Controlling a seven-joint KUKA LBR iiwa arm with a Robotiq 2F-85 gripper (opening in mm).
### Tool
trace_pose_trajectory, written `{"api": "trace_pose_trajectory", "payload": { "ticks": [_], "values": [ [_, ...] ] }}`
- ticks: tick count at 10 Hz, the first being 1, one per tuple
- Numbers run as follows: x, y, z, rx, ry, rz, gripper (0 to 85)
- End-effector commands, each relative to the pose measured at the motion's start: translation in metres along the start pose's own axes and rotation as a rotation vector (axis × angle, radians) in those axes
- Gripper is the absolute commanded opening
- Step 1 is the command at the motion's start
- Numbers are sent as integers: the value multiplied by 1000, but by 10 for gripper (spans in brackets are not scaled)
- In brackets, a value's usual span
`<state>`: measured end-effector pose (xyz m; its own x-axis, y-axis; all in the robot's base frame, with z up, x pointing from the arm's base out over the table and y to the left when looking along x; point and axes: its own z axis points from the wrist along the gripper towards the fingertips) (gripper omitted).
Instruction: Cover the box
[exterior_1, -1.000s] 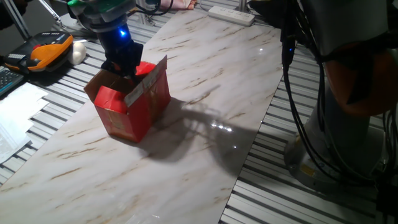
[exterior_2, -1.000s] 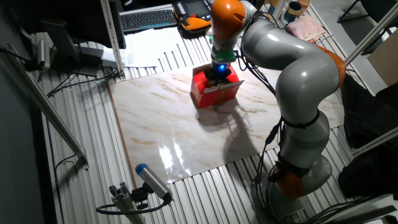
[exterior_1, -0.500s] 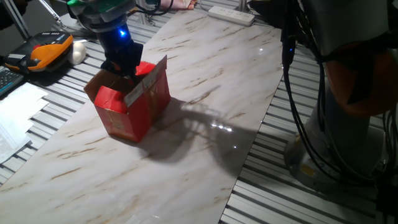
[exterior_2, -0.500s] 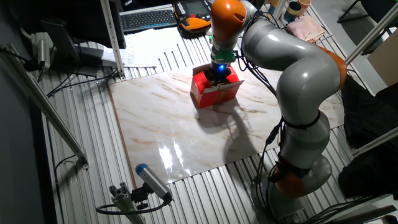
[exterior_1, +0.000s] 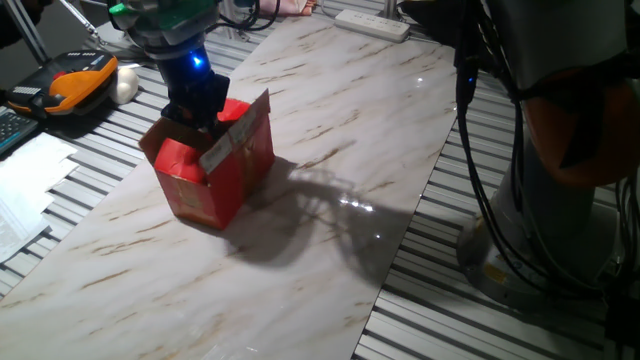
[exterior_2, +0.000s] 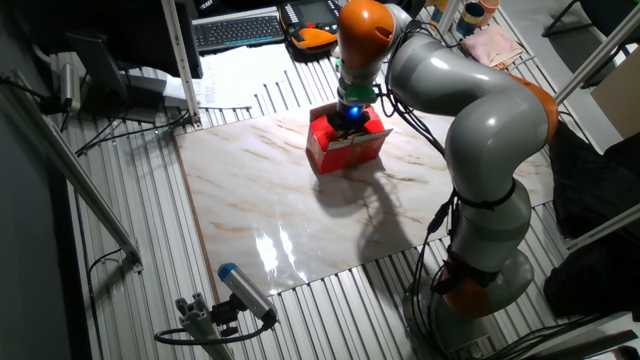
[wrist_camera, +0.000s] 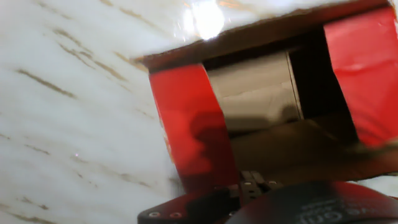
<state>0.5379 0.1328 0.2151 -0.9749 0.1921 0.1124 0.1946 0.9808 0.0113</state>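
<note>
The box (exterior_1: 212, 168) is a red carton standing on the marble table (exterior_1: 330, 210), its top open. One flap with a pale strip (exterior_1: 243, 128) stands up on its right side. My gripper (exterior_1: 196, 108) is right over the opening, its tip down among the flaps; the fingers are hidden. In the other fixed view the gripper (exterior_2: 350, 118) sits on top of the box (exterior_2: 340, 150). The hand view shows red flaps (wrist_camera: 193, 127) on both sides and the brown inside (wrist_camera: 261, 93).
An orange and black device (exterior_1: 80, 85), a white lump (exterior_1: 127, 82) and papers (exterior_1: 25, 180) lie left of the table. A power strip (exterior_1: 372, 22) lies at the far end. Cables (exterior_1: 490, 200) and the arm base (exterior_2: 480, 280) are on the right.
My gripper has shifted slightly over the box top, and the left flap has folded a little inward. The box has stayed in place.
</note>
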Motion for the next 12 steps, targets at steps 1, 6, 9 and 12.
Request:
{"api": "trace_pose_trajectory", "payload": {
  "ticks": [1,6,9,12],
  "values": [
    [-2,0,2,-1,-8,1,0],
    [-11,2,14,-1,-45,8,0],
    [-18,9,24,-12,-63,32,0],
    [-22,14,37,-25,-79,44,0]
  ]
}}
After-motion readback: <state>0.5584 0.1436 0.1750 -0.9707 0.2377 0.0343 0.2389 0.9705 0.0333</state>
